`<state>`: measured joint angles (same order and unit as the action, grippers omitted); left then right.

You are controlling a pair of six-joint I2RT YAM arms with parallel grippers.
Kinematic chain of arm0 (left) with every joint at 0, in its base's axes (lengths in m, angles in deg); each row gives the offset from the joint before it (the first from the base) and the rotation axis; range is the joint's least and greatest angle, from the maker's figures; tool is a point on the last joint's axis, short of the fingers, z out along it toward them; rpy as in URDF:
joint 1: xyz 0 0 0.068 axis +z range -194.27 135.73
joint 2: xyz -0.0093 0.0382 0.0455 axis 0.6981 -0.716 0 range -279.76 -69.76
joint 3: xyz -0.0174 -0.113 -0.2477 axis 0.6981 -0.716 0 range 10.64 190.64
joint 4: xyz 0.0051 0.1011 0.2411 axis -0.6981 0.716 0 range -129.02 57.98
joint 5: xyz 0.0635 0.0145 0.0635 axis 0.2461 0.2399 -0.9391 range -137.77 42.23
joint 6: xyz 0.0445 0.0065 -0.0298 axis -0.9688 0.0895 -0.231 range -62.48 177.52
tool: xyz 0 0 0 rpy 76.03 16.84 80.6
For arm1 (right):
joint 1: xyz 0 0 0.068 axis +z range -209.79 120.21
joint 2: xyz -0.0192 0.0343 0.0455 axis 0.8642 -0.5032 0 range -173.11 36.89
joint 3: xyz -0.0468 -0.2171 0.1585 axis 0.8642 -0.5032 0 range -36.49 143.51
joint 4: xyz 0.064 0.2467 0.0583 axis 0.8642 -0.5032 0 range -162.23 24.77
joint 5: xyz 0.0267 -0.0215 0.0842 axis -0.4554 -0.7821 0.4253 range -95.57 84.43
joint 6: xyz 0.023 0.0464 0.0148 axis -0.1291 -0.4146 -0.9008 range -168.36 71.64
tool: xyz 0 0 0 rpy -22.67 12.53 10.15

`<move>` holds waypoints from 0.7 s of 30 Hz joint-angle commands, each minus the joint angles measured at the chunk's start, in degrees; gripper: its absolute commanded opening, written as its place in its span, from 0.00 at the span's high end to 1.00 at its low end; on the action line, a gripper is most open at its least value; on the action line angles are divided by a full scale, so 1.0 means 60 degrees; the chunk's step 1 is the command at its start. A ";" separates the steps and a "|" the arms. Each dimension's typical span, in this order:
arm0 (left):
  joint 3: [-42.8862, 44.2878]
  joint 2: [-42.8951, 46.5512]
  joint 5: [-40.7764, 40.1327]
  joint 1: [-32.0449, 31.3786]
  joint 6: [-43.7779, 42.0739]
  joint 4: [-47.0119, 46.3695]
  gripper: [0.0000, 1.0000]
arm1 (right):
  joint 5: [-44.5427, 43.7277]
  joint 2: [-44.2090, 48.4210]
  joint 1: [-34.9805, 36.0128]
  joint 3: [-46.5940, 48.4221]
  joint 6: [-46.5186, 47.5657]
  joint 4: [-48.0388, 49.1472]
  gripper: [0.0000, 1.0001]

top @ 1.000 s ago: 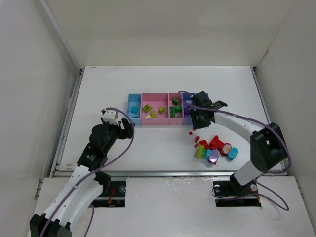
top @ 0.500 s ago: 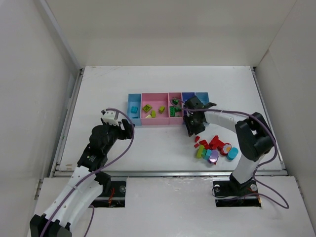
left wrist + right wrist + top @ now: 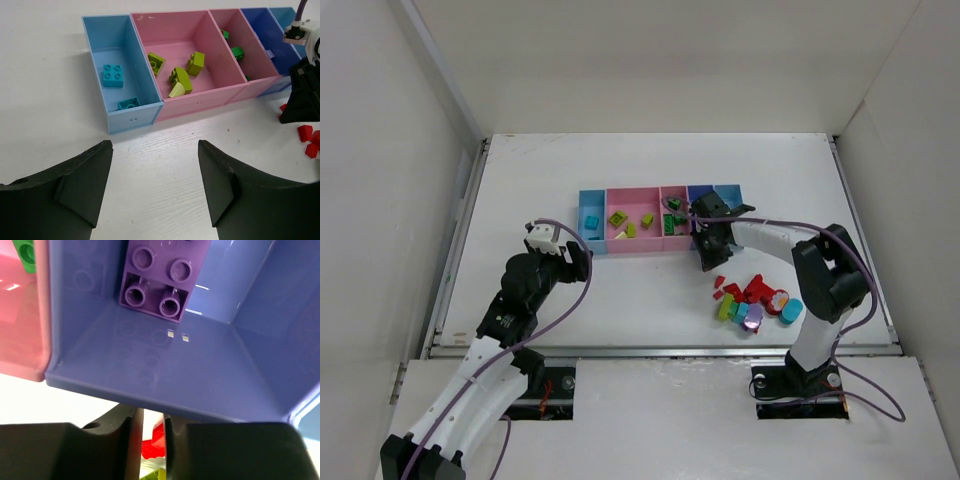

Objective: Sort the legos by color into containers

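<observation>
The containers (image 3: 607,220) form a joined row of bins at mid-table. Cyan legos (image 3: 113,75) lie in the left light blue bin (image 3: 132,117), lime ones (image 3: 180,82) in the wide pink bin (image 3: 200,97), and green ones (image 3: 236,51) in the narrow pink bin. A purple lego (image 3: 155,282) lies in the purple-blue bin (image 3: 150,375). My right gripper (image 3: 706,258) (image 3: 151,415) is low, just in front of that bin, its jaws nearly together on a small red lego (image 3: 157,437). My left gripper (image 3: 576,256) (image 3: 155,150) hangs open and empty in front of the light blue bin.
A pile of loose legos (image 3: 755,300) in red, lime, purple and cyan lies on the table, near and to the right of my right gripper. Two small red bricks (image 3: 719,282) lie between the pile and that gripper. White walls enclose the table.
My right gripper came from over the purple-blue bin down to the table in front of it, and its jaws narrowed. The lone red brick there no longer shows. The left arm stayed still.
</observation>
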<state>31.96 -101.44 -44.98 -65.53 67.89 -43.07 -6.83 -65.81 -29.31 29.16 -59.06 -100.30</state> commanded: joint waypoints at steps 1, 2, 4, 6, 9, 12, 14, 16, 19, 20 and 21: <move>-0.0067 0.0124 0.0019 0.0027 0.0000 -0.0452 0.34 | 0.0019 -0.0111 0.0207 0.0236 0.0011 0.0425 0.84; -0.0067 0.0124 0.0019 0.0027 0.0000 -0.0452 0.34 | 0.0019 -0.0009 0.0208 0.0236 0.0011 0.0425 0.90; -0.0067 0.0124 0.0019 0.0027 0.0000 -0.0452 0.34 | 0.0107 0.0093 0.0208 0.0148 0.0011 0.0425 0.95; -0.0067 0.0124 0.0019 0.0027 0.0000 -0.0452 0.34 | 0.0223 0.0211 0.0311 0.0148 -0.0077 0.0425 0.99; -0.0067 0.0124 0.0019 0.0027 0.0000 -0.0452 0.34 | 0.0633 0.0809 0.0515 0.0148 0.0127 0.0425 1.00; -0.0067 0.0124 0.0019 0.0027 0.0000 -0.0452 0.34 | 0.1102 0.1483 0.0516 0.0264 0.0317 0.0527 1.00; -0.0067 0.0124 0.0019 0.0027 0.0000 -0.0452 0.34 | 0.1292 0.1821 0.0516 0.0382 0.0318 0.0528 1.00; -0.0067 0.0124 0.0019 0.0027 0.0000 -0.0452 0.34 | 0.1293 0.2260 0.0312 0.0659 0.0072 0.0804 1.00; -0.0067 0.0124 0.0019 0.0027 0.0000 -0.0452 0.34 | 0.0709 0.2365 -0.0522 0.0923 -0.0412 0.1083 1.00; -0.0067 0.0124 0.0019 0.0027 0.0000 -0.0452 0.34 | 0.0548 0.2278 -0.0771 0.1026 -0.0675 0.1084 1.00; -0.0067 0.0124 0.0019 0.0027 0.0000 -0.0452 0.34 | 0.0227 0.2117 -0.1165 0.1172 -0.0678 0.0954 1.00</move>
<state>31.96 -101.44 -44.98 -65.53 67.89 -43.07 -1.41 -52.61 -31.25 33.07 -60.28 -97.50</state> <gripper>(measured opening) 0.658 0.230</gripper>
